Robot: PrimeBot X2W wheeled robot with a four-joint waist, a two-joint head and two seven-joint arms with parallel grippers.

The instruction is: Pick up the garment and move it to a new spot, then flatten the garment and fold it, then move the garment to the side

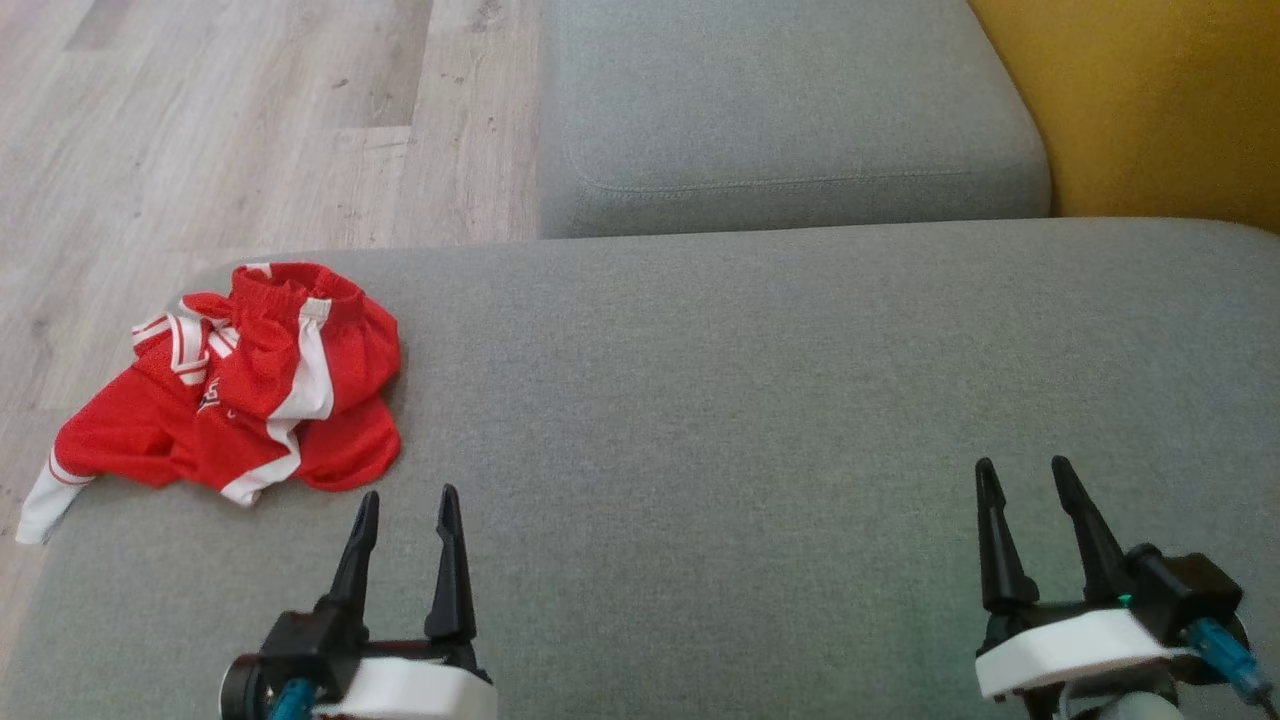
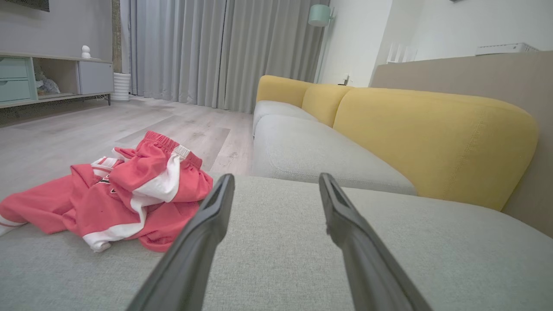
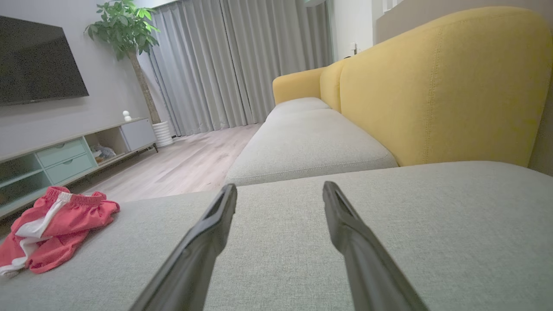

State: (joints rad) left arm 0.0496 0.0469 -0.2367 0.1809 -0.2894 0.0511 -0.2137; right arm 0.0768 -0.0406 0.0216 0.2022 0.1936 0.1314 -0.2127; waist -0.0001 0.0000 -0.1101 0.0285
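Before you: the grey sofa seat (image 1: pixel 760 420), bearing a crumpled red-and-white garment (image 1: pixel 270 400) near its left corner, one white cuff reaching the seat's edge.

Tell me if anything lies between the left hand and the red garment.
Nothing visible does. The left hand, open, is just short of the garment, with only bare grey cushion between them.

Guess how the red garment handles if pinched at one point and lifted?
Probably floppy: the red garment lies crumpled in soft folds, so it should sag and unfurl below the pinch. Likely light, since the fabric looks thin. Its white cuff overhangs the edge of the grey cushion, so a leftward push may slide it off.
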